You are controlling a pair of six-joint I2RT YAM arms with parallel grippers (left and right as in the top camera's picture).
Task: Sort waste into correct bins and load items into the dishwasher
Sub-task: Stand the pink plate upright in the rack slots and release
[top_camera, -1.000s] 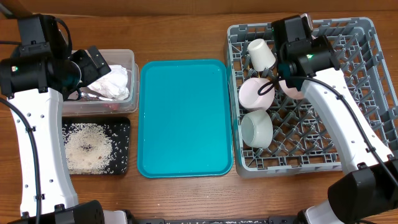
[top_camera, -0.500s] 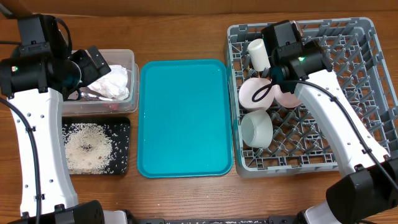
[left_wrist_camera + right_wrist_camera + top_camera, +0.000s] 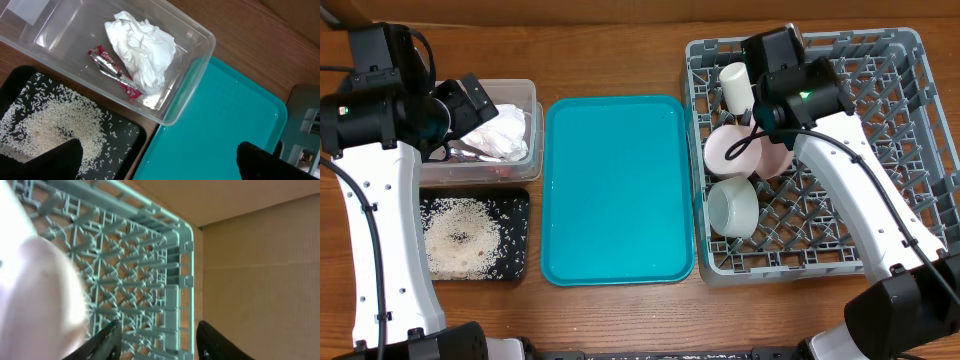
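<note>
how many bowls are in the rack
2. One bowl sits at the rack's left side below the cup, the other nearer the front edge. The right arm could hide more.

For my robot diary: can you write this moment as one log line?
stage: loading rack | right gripper: open, beside pink plate | left gripper: open, over tub

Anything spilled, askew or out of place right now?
Nothing spilled: the loose white rice lies within the shallow black tray, the crumpled white napkin and red wrapper within the clear plastic tub. Only the small white cup looks askew, tilted on pegs of the grey dish rack.
</note>
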